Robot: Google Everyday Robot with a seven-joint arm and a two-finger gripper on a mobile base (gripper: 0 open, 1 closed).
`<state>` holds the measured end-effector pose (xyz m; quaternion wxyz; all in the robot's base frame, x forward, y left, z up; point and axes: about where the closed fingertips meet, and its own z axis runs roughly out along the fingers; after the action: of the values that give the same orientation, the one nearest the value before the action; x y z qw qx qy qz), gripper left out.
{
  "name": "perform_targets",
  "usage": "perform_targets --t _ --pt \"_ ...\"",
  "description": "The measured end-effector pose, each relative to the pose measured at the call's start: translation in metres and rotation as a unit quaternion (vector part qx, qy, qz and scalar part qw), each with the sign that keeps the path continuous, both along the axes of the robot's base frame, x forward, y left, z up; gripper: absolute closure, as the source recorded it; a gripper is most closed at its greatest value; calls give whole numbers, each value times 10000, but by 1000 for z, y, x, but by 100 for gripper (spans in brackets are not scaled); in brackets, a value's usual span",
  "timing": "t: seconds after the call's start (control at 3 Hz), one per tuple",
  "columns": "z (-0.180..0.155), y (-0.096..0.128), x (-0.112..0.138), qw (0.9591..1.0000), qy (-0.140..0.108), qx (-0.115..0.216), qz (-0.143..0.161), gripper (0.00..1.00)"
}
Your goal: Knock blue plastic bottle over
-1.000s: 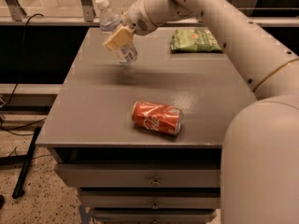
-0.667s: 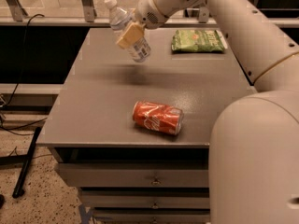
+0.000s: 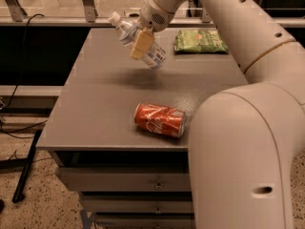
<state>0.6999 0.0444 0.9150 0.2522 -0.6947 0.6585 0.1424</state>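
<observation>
We see the blue plastic bottle [image 3: 153,55], clear and bluish with a white cap and printed label, held above the surface [image 3: 95,109], behind the red can [image 3: 159,119]. Its long axis slants, cap up-left, base down toward the can. The claw [image 3: 142,44] is clamped round its middle. Since a moment ago it has sunk and leaned flatter.

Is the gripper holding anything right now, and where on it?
Yes: the gripper grips the blue plastic bottle around its middle, tilted above the table, cap toward upper left.
</observation>
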Motion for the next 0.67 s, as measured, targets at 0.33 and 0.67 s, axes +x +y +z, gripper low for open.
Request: perform_targets --t 0.33,0.67 --pt "-15 7 -5 9985 57 -507 194 74" --pt "-29 18 -11 9948 74 -936 392 51"
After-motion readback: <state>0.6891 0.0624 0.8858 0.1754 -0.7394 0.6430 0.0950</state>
